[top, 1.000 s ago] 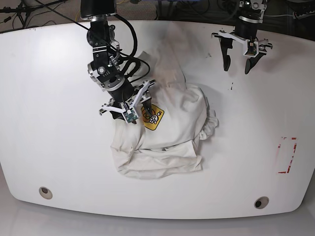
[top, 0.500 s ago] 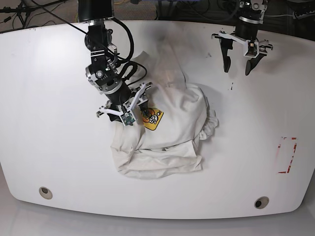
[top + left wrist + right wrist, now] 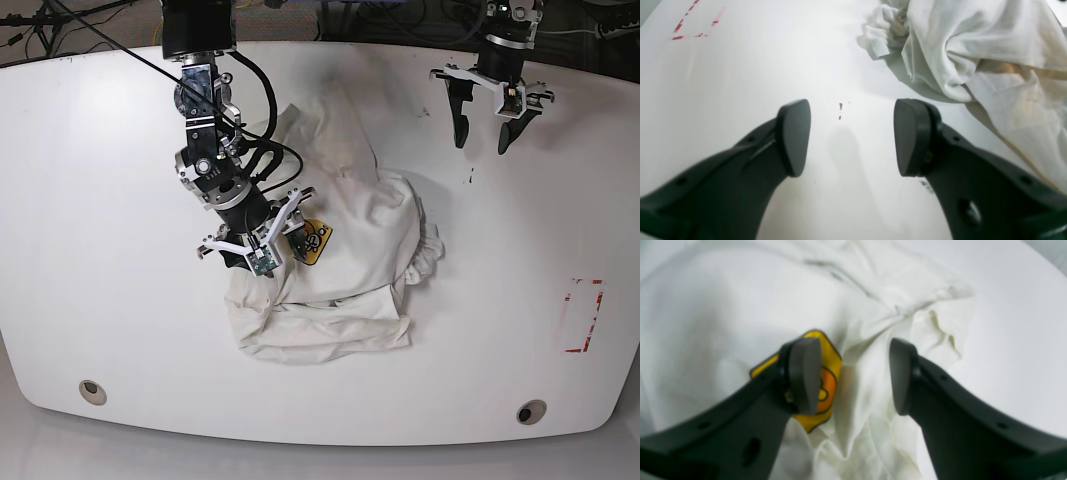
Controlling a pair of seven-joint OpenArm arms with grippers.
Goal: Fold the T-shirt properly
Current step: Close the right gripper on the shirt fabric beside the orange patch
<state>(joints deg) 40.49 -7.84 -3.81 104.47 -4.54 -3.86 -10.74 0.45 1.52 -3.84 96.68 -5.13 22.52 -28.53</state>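
table [image 3: 100,300]: white and round-edged, with the t-shirt [image 3: 340,270] bunched near its middle, far from folded.
t-shirt: yellow badge [image 3: 826,380] sits by a raised ridge of cloth.
right gripper [image 3: 853,376]: jaws released, straddling that ridge; you should lower squarely and pinch one layer only.
left gripper [image 3: 850,136]: jaws released over bare table, well apart; bring it to the far hem.

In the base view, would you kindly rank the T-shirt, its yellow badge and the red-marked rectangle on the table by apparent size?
1. T-shirt, largest.
2. Red-marked rectangle.
3. Yellow badge, partly hidden by the right gripper, so its rank is unsure.
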